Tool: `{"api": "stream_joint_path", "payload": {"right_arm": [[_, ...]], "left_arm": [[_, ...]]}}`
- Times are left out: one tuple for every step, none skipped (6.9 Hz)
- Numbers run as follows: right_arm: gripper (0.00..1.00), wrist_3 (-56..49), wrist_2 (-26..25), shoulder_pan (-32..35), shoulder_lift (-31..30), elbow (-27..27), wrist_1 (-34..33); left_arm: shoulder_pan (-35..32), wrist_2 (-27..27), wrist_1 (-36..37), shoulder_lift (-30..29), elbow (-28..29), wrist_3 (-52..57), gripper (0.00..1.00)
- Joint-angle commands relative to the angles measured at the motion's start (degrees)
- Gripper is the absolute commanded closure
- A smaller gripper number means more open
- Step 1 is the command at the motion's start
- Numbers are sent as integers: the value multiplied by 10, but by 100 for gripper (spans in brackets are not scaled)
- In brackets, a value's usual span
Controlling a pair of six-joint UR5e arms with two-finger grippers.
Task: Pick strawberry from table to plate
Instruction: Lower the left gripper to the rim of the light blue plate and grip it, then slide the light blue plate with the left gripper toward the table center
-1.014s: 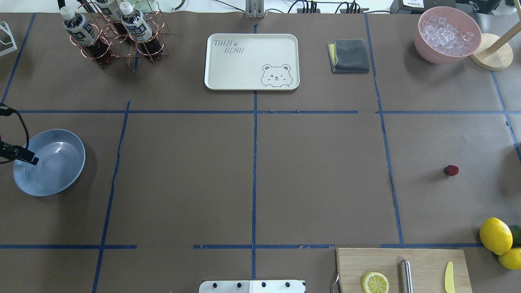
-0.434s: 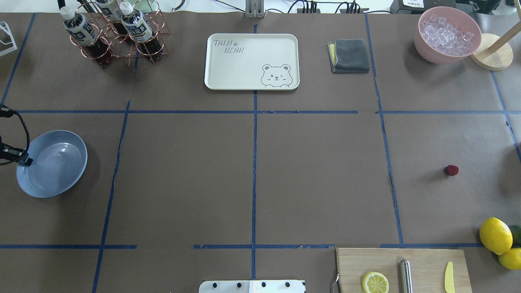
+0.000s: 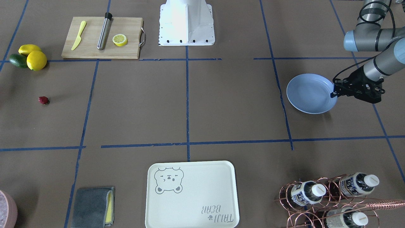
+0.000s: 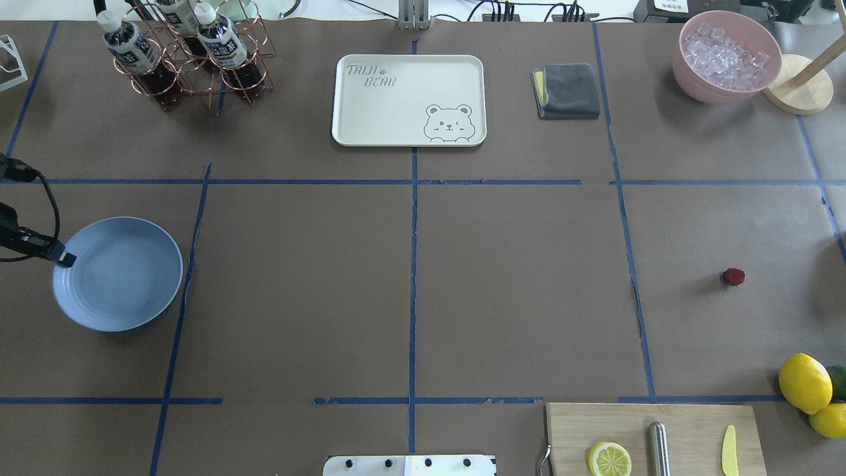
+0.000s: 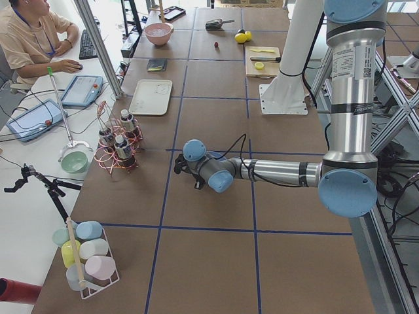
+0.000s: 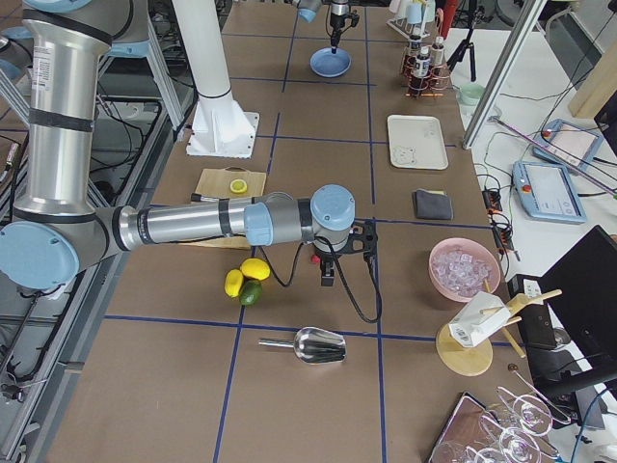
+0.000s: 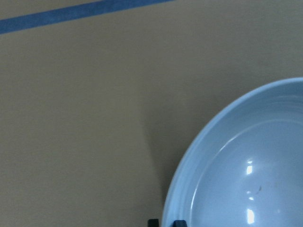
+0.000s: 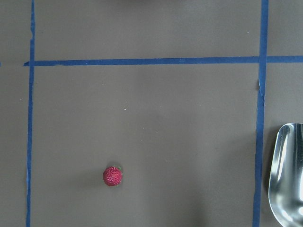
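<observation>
**Left gripper clamped on plate rim, strawberry far off**

Left gripper point(image 4: 64, 258) pinches the near rim of the pale blue plate point(image 4: 125, 277), one finger on each side of the rim. The plate is held just above the table point(image 4: 410, 277). Strawberry point(image 4: 733, 276) lies on the table, well apart from that gripper and under the right wrist camera. Right gripper point(image 6: 328, 278): fingers apart.

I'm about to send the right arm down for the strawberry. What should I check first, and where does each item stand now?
1. Strawberry lies alone on the table, nothing touching it: ok.
2. Strawberry shows in the right wrist view: ok, low and left of centre.
3. Right gripper open: ok.
4. Plate empty: ok.
5. Left gripper released from the plate: not ok, it pinches the rim.
6. Plate within the right arm's reach: cannot tell, it sits at the far left end.
</observation>
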Motion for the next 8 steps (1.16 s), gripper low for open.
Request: {"api": "stream_joint_path", "payload": {"right_arm": [[0,2,13,1,-1,17,2],[0,2,14,0,0,17,2],[0,1,12,0,1,13,4],[0,0,10,0,3,11,4],[0,0,9,0,3,9,4],[0,1,10,0,2,9,4],[0,0,9,0,3,8,4],[0,0,10,-1,3,3,4]], "left_arm": [[5,-32,2,-97,-29,-147,100],[47,-31,3,-179,-5,-219,100],[110,-11,0,-236,21,-273,100],[171,38,3,-284,29,-311,100],[201,73,3,-311,29,-354,100],[225,108,2,-322,29,-370,100],[245,142,2,-325,30,-381,100],[256,160,1,-325,31,-382,100]]}}
